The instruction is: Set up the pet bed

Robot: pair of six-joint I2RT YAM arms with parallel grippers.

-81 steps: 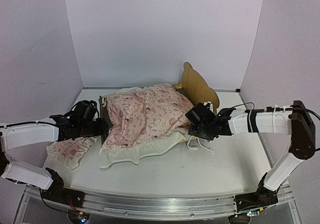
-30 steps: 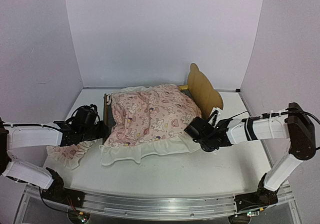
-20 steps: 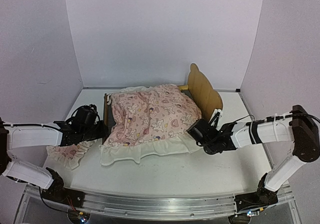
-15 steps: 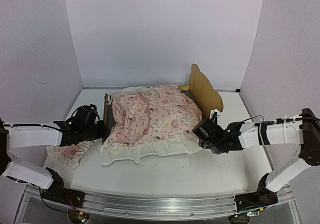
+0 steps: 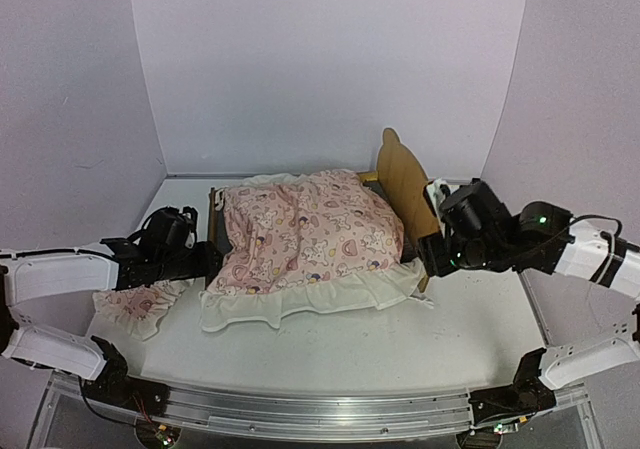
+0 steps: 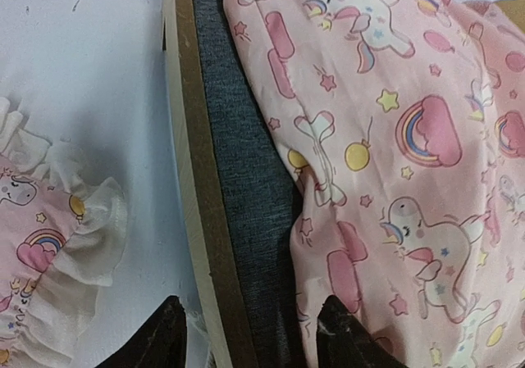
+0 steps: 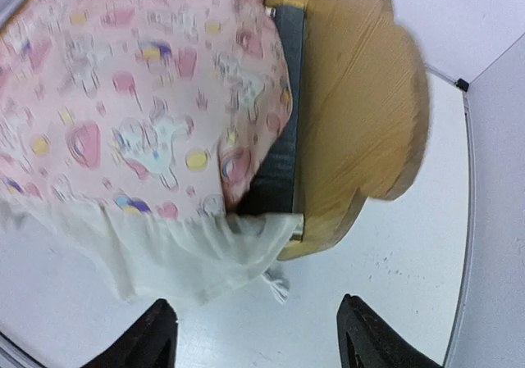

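The pet bed has its plywood headboard (image 5: 404, 191) at the right and its footboard (image 5: 212, 219) at the left. A pink blanket (image 5: 305, 231) covers most of it, its white ruffle hanging over the near rail. My left gripper (image 5: 210, 262) is open at the footboard. In the left wrist view its fingers (image 6: 161, 340) straddle the footboard (image 6: 195, 179) and the dark grey mattress (image 6: 246, 204). My right gripper (image 5: 431, 255) is open and empty, raised by the headboard's near corner. The right wrist view shows the headboard (image 7: 353, 97), the mattress (image 7: 279, 163) and the blanket (image 7: 139, 114).
The small pink ruffled pillow (image 5: 135, 304) lies on the table left of the bed, under my left arm; it also shows in the left wrist view (image 6: 41, 257). White walls close in the back and both sides.
My right gripper has lifted and drawn back to the right, away from the bed's near right corner. The bed, blanket and left gripper have stayed almost still over the last second.
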